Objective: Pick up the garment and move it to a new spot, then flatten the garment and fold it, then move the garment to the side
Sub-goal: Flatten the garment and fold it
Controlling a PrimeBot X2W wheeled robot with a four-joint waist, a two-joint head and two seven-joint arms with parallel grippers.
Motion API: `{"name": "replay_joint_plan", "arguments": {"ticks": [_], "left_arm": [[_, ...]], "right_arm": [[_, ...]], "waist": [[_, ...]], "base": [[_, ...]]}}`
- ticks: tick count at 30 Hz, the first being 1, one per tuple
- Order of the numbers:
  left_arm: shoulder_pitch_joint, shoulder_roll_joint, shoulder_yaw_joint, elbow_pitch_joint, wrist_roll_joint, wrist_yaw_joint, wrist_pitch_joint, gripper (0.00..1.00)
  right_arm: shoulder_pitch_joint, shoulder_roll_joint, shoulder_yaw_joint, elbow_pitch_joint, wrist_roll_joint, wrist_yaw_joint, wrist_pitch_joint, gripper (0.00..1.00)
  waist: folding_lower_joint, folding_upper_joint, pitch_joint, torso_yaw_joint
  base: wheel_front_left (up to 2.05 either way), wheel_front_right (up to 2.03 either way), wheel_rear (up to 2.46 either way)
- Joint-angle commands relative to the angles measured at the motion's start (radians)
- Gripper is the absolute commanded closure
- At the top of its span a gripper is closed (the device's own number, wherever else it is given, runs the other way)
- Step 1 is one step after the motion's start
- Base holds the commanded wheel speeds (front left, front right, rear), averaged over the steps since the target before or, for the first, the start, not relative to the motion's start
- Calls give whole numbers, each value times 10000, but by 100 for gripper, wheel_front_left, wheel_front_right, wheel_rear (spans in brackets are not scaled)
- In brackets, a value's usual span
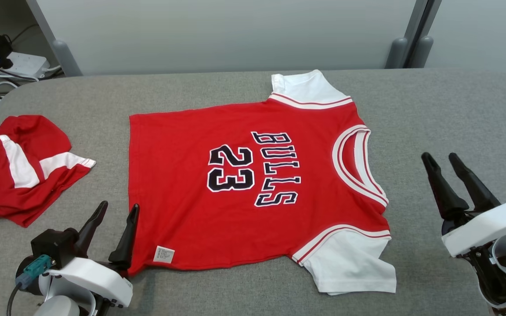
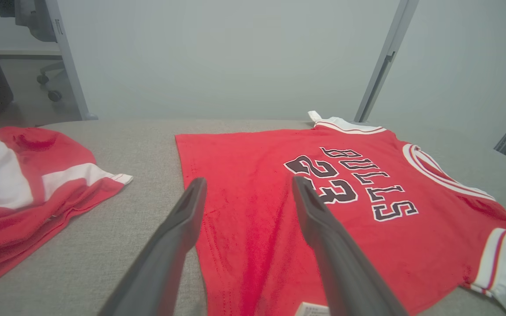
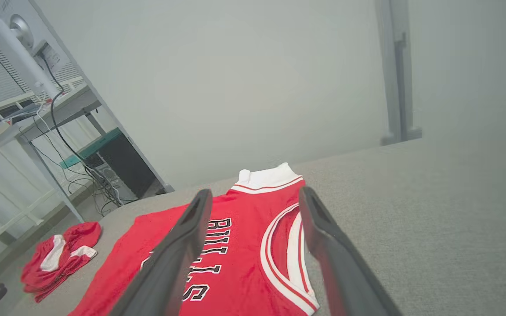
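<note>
Now, left gripper (image 1: 119, 206): fingers parted, empty; jersey (image 1: 182, 175) hem corner at its right finger.
jersey: flat, unfolded, between my two grippers.
right gripper (image 1: 439, 156): parted, empty; collar well left of it.
progress: I judge flattening done; folding and moving aside remain.
surface: grey cloth table (image 1: 455, 109), pale wall (image 1: 235, 30) behind.

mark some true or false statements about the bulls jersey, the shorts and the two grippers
1. The red Bulls jersey lies spread flat on the grey table. True.
2. The left gripper is shut on the jersey's hem. False: it is open, fingers straddling the hem's edge.
3. The red and white shorts lie crumpled on the robot's left of the jersey, apart from it. True.
4. The right gripper holds the collar. False: it is open over bare table beside the collar.
5. The jersey's number is 32. False: it reads 23.
</note>
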Motion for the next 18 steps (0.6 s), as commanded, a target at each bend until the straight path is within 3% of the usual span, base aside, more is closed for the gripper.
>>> {"name": "replay_joint_plan", "arguments": {"ticks": [1, 8, 18], "left_arm": [[-154, 176, 585, -288, 205, 119, -61, 0], [571, -583, 1434, -560, 922, 214, -61, 0], [1490, -1516, 2194, -916, 1908, 284, -61, 0]], "right_arm": [[-320, -189, 232, -66, -184, 73, -457, 0], [-358, -304, 799, 989, -1073, 73, -2197, 0], [53, -306, 1326, 1783, -1612, 73, -3234, 0]], "waist": [[0, 0, -90, -22], [0, 0, -522, -137], [0, 0, -873, -263]], "base": [[0, 0, 0], [0, 0, 0], [0, 0, 0]]}}
